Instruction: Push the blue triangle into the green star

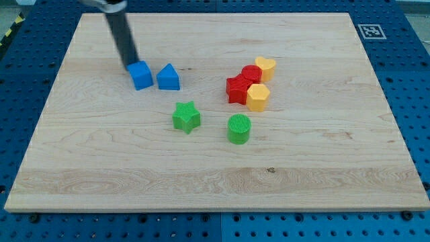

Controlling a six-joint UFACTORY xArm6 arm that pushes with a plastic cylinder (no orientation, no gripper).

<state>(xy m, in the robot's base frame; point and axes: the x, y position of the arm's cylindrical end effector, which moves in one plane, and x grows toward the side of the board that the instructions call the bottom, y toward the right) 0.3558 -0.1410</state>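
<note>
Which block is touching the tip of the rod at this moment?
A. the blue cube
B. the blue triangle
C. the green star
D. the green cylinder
A: my tip rests against the upper-left edge of the blue cube, while the blue triangle lies on the cube's far side, toward the view's right, untouched by the tip.

Blue triangle (168,78) above green star (186,117)

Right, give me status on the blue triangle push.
My tip at blue cube's upper-left edge. Blue triangle just right of cube, apart from green star. Path triangle to star clear.
</note>
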